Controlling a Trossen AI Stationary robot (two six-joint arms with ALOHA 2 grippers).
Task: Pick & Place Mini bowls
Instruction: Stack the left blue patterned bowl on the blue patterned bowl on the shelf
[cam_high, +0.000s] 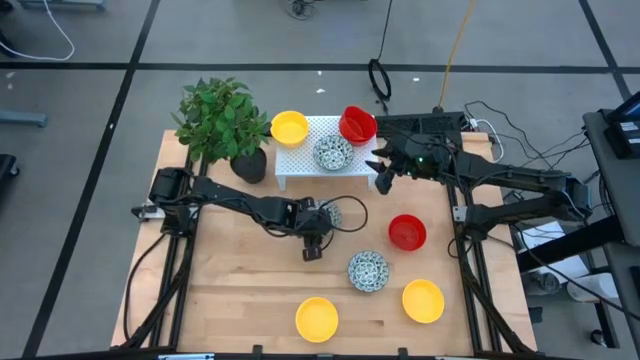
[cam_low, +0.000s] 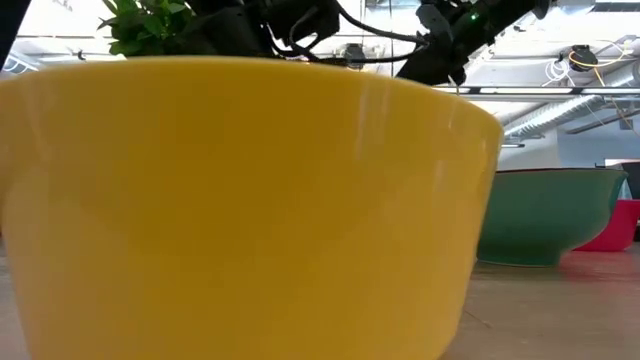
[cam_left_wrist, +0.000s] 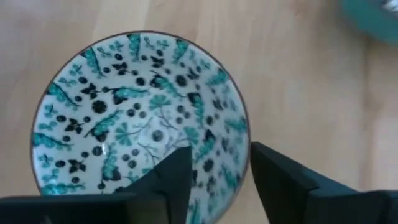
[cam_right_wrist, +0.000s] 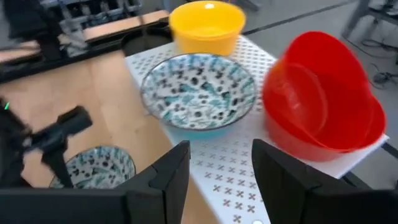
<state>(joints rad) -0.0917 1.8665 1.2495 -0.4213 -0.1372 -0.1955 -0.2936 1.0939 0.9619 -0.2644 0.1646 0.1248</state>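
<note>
1. The left gripper is shown near the middle of the desk, lowered over a blue-and-white patterned bowl. In the left wrist view its fingers stand partly open, one inside the bowl and one outside, so that the rim lies between them; nothing is seen to be clamped yet.
2. The deciding relation is judged to be this straddle of the rim: the bowl lies directly beneath the gripper, and the left arm is much the nearer.
3. The right gripper is held beside the white perforated rack at the far edge of the desk, its fingers apart and empty.
4. On the rack are seen a yellow bowl, a second patterned bowl and stacked red bowls.
5. On the desk are left a red bowl, a third patterned bowl and two yellow bowls near the front edge.
</note>
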